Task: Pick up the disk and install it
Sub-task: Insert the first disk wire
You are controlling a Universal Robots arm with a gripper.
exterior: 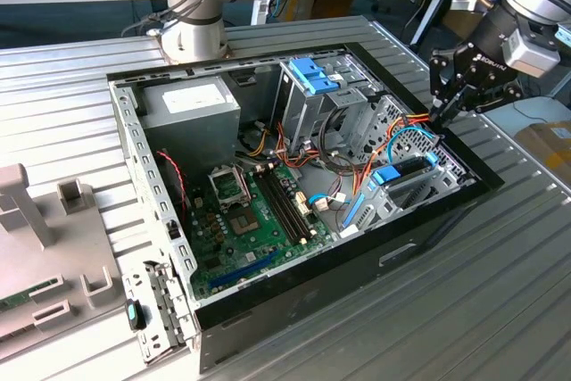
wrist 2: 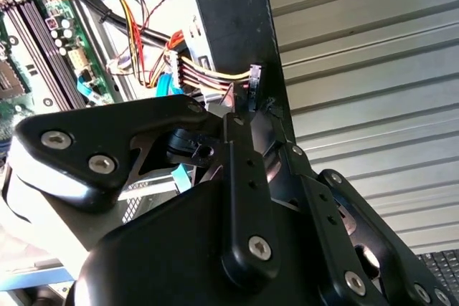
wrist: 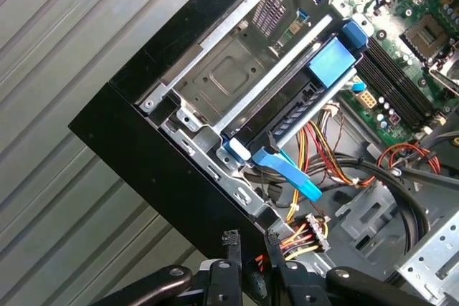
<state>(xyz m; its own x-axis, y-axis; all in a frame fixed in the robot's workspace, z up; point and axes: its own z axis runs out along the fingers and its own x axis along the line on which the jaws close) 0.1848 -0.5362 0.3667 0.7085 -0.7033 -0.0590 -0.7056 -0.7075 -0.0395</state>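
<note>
One disk (wrist: 331, 62) sits in one bay (wrist: 229, 77) of one open computer case (wrist: 165, 163).

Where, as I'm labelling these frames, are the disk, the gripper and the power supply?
disk (wrist: 330, 61): first wrist view, on its blue carrier frame.
gripper (exterior: 442, 112): exterior view, midway between its fingertips.
power supply (exterior: 191, 122): exterior view, on its grey side face.

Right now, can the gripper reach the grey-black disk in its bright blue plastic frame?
Probably yes: the gripper hangs at the black case rim beside the blue-framed disk, which lies uncovered in its metal bay. Orange-yellow wires run close beside it.
</note>
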